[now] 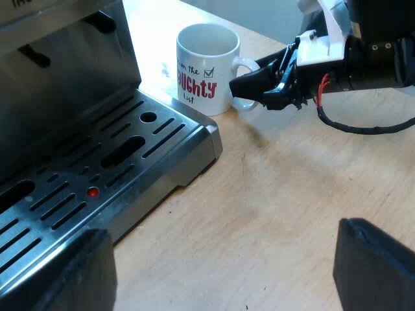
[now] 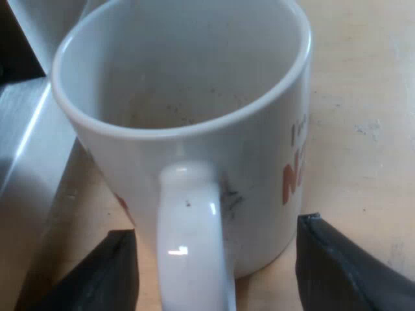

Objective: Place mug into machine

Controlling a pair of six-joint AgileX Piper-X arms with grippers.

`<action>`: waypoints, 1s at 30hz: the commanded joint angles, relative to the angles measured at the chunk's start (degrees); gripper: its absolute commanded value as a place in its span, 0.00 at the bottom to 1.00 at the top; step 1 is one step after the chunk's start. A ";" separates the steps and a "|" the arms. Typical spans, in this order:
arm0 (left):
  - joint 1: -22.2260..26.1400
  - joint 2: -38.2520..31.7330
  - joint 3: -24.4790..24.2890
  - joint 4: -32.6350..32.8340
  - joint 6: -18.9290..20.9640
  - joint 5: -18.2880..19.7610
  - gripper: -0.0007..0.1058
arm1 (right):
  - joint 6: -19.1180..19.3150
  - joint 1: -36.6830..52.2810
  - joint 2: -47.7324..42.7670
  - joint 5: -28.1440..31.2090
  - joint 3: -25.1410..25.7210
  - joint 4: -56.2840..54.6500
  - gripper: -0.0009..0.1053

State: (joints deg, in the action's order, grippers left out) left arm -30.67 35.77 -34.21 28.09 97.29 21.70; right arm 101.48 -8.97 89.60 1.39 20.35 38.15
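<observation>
while white ceramic mug with red lettering (image 1: 206, 68) stands on wooden table (image 1: 292, 194) just beside slotted steel drip tray (image 1: 130, 162), right gripper (image 2: 224, 259) straddles its handle (image 2: 191, 233), fingers (image 2: 337, 265) wide apart, holding nothing. left gripper (image 1: 217, 269) wide open, empty. mug likely rigid, slick, chippable: pinch handle squarely.

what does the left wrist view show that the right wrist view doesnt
Left wrist view: the slotted drip tray of the machine, the left pincer open with nothing between its fingers, and the right pincer seen from outside at the handle of the mug.
Right wrist view: the mug's inside, with dark specks, and the right pincer's fingers open on either side of the handle.
Both: the white mug upright on the wooden table, beside the machine.
</observation>
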 commanded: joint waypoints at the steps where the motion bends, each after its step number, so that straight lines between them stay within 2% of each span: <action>1: -0.30 -0.04 -0.25 -0.96 0.84 -0.05 0.67 | -0.15 -0.06 -0.13 0.09 0.14 1.16 0.52; 4: -0.30 -0.04 -0.25 -0.96 0.84 -0.05 0.67 | -0.16 -0.06 -0.13 0.09 0.14 1.16 0.52; 5: -0.30 -0.04 -0.25 -0.96 0.84 -0.05 0.67 | -0.16 -0.06 -0.13 0.09 0.14 1.16 0.49; 7: -0.30 -0.04 -0.25 -0.96 0.84 -0.05 0.67 | -0.16 -0.06 -0.13 0.09 0.14 1.16 0.37; 9: -0.30 -0.04 0.03 -0.96 0.84 -0.05 0.67 | -0.16 -0.06 -0.13 0.09 0.14 0.99 0.18; 10: -0.30 -0.04 0.11 -0.73 0.84 -0.05 0.67 | -0.16 -0.06 -0.13 0.09 0.14 0.88 0.15; 11: -0.30 -0.04 0.07 -0.39 0.84 -0.05 0.67 | -0.16 -0.06 -0.13 0.09 0.14 0.74 0.05; 12: -0.30 -0.04 0.07 0.21 0.84 -0.05 0.67 | -0.16 -0.06 -0.13 -0.01 0.14 0.61 0.01; 14: -0.30 -0.04 0.07 1.06 0.84 -0.05 0.67 | -0.16 -0.06 -0.13 -0.37 0.14 0.63 0.01; 19: -0.30 -0.31 0.07 1.62 0.84 4.13 0.67 | -0.05 -1.71 -2.54 -1.39 0.14 -1.18 0.01; 22: -0.30 -1.46 0.07 1.62 0.84 4.16 0.67 | 2.37 -4.53 -6.41 0.43 0.14 -4.29 0.01; 24: -0.30 -3.58 0.07 1.62 0.96 4.16 0.67 | 2.85 -6.64 -10.11 3.72 0.14 -7.49 0.01; 30: -0.30 -11.31 0.07 1.75 1.92 4.16 0.67 | 2.84 -9.19 -21.71 5.74 0.14 -17.86 0.01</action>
State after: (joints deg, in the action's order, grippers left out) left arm -30.67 25.72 -34.08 29.90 98.39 25.19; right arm 103.24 -17.90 70.57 6.51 19.70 19.68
